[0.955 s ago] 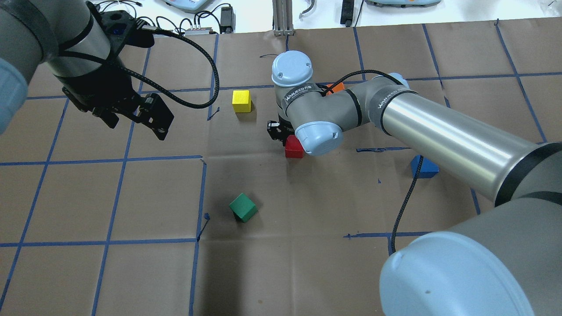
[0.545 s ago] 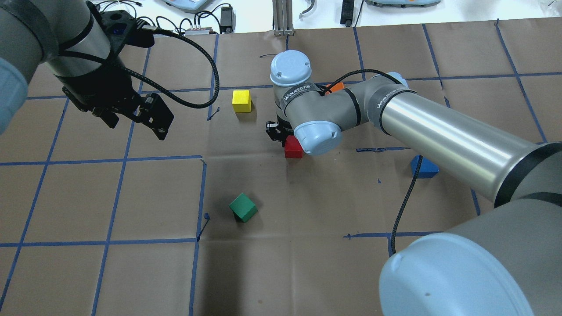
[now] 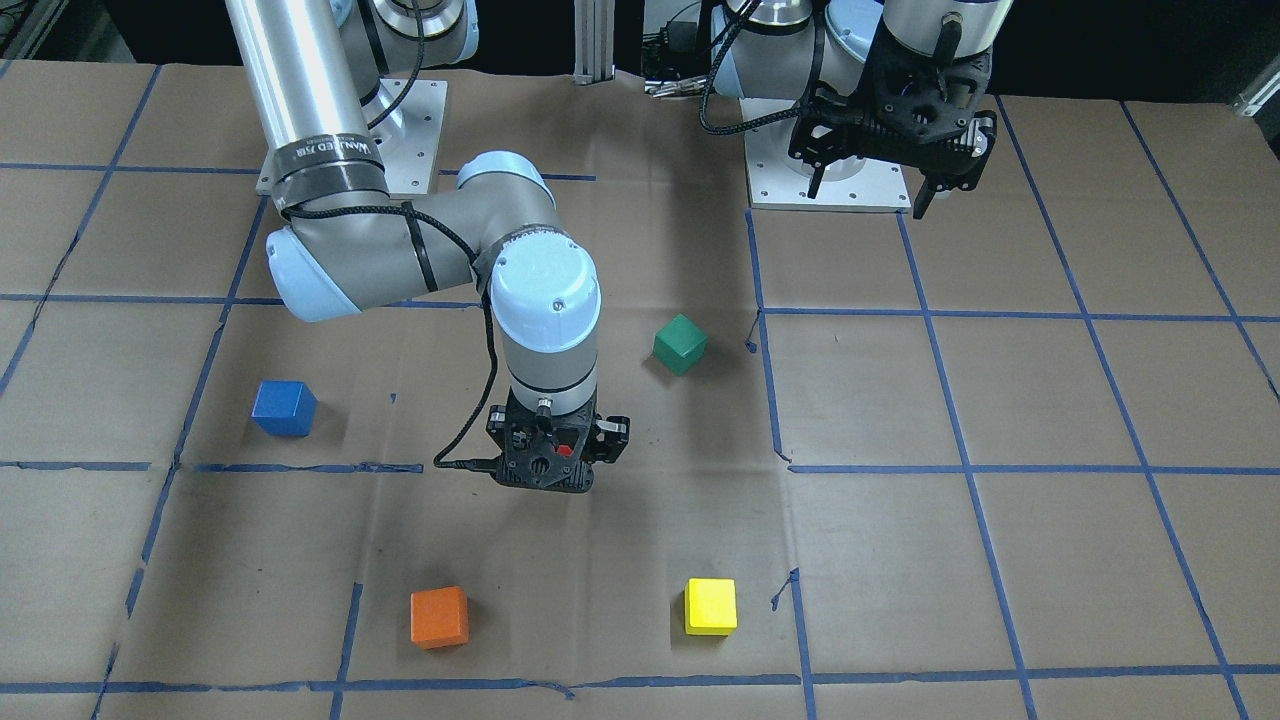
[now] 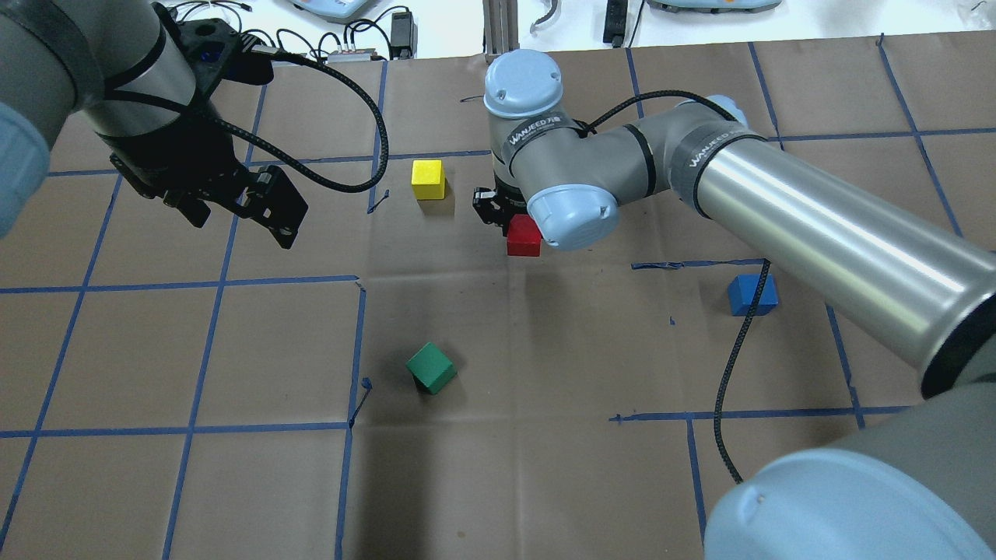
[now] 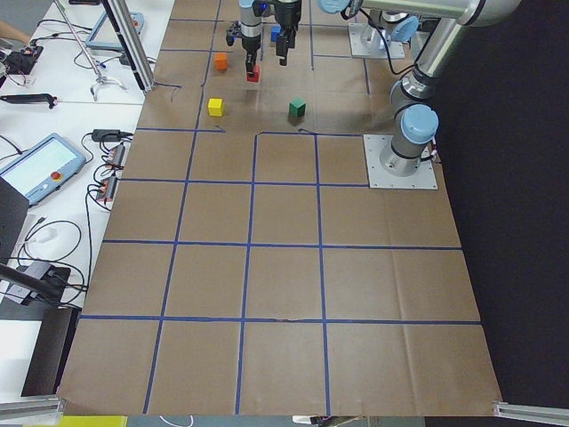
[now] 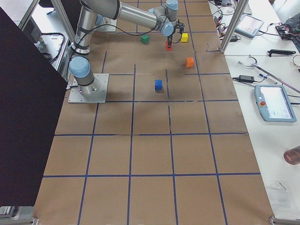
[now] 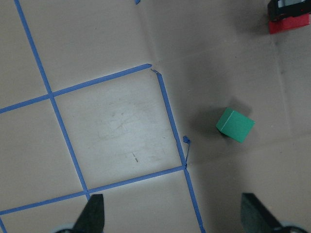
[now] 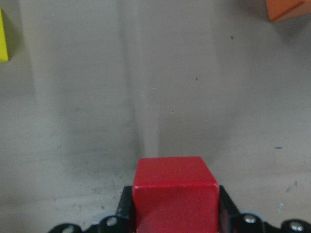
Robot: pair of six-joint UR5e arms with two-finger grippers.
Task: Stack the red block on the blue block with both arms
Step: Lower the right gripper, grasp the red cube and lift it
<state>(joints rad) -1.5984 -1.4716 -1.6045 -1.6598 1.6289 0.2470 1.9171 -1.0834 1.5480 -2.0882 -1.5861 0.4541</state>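
The red block [image 4: 524, 236] is clamped between the fingers of my right gripper [image 4: 507, 222] and hangs a little above the paper near the table's middle. The right wrist view shows the red block [image 8: 175, 191] filling the jaws. From the front only a sliver of red [image 3: 563, 450] shows inside the right gripper [image 3: 548, 468]. The blue block [image 4: 752, 295] sits alone on the table to the right, also seen from the front [image 3: 284, 408]. My left gripper [image 4: 241, 214] is open and empty, high over the far left; it also shows in its wrist view [image 7: 175, 216].
A green cube [image 4: 430, 367] lies tilted in front of the middle. A yellow cube [image 4: 428, 179] sits left of the right gripper. An orange cube [image 3: 439, 616] lies beyond the right wrist, hidden from overhead. Blue tape lines grid the brown paper.
My right arm has risen with the red block, lifting it off the paper and slightly away from me. The left arm has not moved.
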